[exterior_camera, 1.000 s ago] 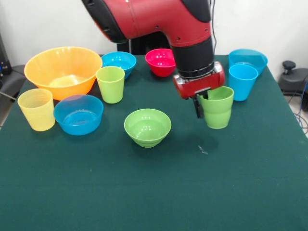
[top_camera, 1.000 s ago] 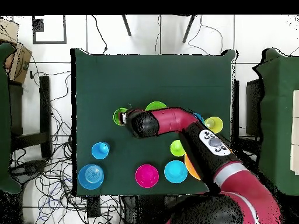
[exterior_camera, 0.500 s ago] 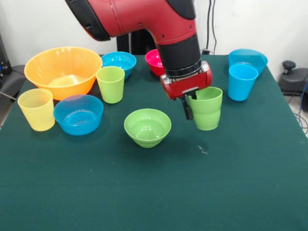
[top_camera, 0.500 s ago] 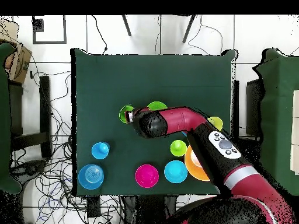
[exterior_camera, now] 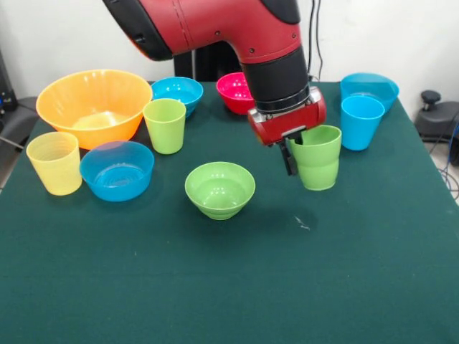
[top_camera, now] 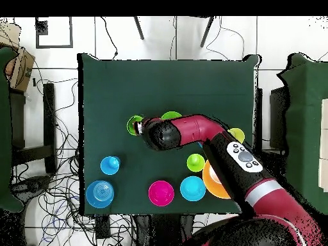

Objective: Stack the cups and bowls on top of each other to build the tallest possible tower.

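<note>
My gripper (exterior_camera: 295,149) is shut on the rim of the green stepped cup (exterior_camera: 317,163). One dark finger (exterior_camera: 289,159) shows outside the cup's left wall. The cup stays upright, just right of the small green bowl (exterior_camera: 219,189), which sits alone mid-table. From overhead the same cup (top_camera: 134,123) shows at the arm's tip, beside the green bowl (top_camera: 170,116). I cannot tell whether the cup's base touches the cloth. No pieces are stacked.
A large orange bowl (exterior_camera: 94,106), yellow cup (exterior_camera: 54,163), shallow blue bowl (exterior_camera: 117,170) and yellow-green cup (exterior_camera: 165,125) stand at the left. A blue bowl (exterior_camera: 177,93) and red bowl (exterior_camera: 239,92) sit at the back. A sky blue cup (exterior_camera: 361,122) stands at the right.
The gripper carried the green cup left toward the green bowl, then drifted back a little to the right and slightly up. Its hold on the cup is unchanged.
</note>
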Controlling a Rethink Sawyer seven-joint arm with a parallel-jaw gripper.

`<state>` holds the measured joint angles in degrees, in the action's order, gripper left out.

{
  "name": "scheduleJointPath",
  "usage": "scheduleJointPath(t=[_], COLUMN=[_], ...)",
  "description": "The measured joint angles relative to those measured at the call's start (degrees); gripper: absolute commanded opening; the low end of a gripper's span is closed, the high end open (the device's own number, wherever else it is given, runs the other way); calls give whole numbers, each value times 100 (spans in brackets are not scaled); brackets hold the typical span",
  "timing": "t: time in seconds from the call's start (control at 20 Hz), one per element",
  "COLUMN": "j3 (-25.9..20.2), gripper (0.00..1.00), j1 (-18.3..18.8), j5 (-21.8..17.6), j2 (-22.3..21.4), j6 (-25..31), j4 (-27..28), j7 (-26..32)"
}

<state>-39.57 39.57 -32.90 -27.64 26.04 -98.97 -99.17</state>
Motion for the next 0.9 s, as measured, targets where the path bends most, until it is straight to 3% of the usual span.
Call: scheduleJointPath(t=[0.5, 0.9], j3=[-223, -369], gripper=[0, 0], j1=[200, 340], j5=[-168, -586], j2=[-121, -291], j6=[752, 1357], j4=[-1, 10], j7=[27, 427])
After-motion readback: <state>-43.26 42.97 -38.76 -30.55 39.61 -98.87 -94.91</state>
